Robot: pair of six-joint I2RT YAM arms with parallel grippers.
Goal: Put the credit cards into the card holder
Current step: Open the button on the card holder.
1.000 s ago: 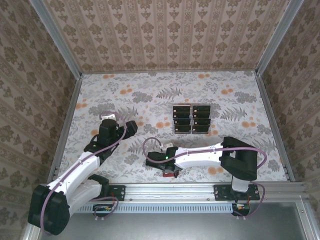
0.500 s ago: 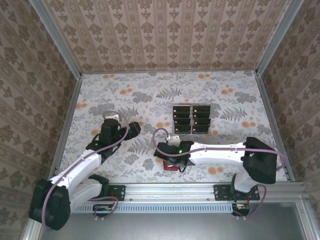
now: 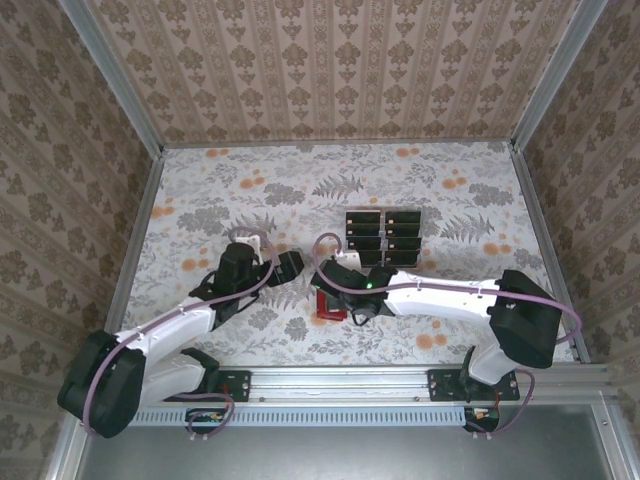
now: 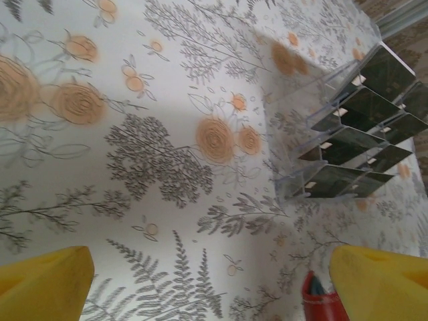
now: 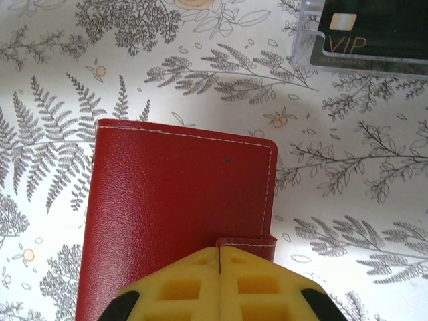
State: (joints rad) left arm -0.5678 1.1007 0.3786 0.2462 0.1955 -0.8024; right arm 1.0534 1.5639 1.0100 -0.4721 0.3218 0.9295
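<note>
The card holder (image 3: 326,306) is a closed red wallet held up off the floral table (image 3: 220,190) by my right gripper, just below the card tray. In the right wrist view the card holder (image 5: 174,200) is seen large, its closure tab (image 5: 249,243) on the near edge. My right gripper (image 5: 219,251) is shut, fingertips together over that edge at the tab, pinching it. My left gripper (image 3: 296,266) hangs wide open just left of the wallet, nothing between its fingers (image 4: 41,284). The black credit cards (image 3: 383,238) stand in a clear tray (image 4: 294,177).
Metal rails (image 3: 130,250) and patterned walls close in the table on three sides. A card marked VIP (image 5: 374,30) shows at the tray's near end. A red corner of the wallet (image 4: 319,302) peeks beside my left gripper's right finger.
My right gripper has moved away from the near edge toward the tray, and the red wallet has been lifted and carried along with it. My left gripper has swung right, closer to the wallet.
</note>
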